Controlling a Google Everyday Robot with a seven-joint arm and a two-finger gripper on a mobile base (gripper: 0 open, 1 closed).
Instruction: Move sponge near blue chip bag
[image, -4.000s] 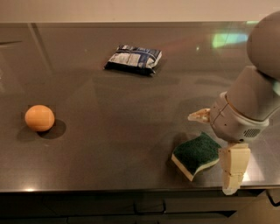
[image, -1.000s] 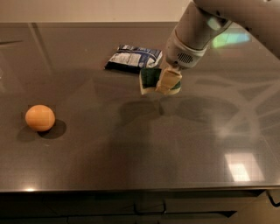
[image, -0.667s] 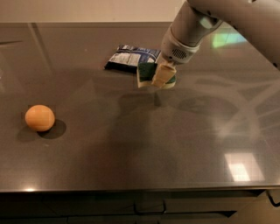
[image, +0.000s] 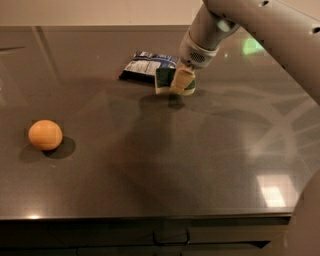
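Note:
The blue chip bag (image: 149, 66) lies flat on the dark counter, back centre. My gripper (image: 176, 81) is right beside the bag's right end, opening around the sponge (image: 164, 80), whose dark green top and pale yellow base show between the cream fingers (image: 181, 80). The sponge hangs low over the counter, just in front of and right of the bag, close to touching it. Its shadow falls directly beneath.
An orange round fruit (image: 45, 134) sits at the left of the counter (image: 160, 165). My arm (image: 260, 30) reaches in from the upper right. The counter's front edge runs along the bottom.
My gripper has carried the sponge from the front right of the counter to the back, and in the last second moved it left and lower, right up against the bag.

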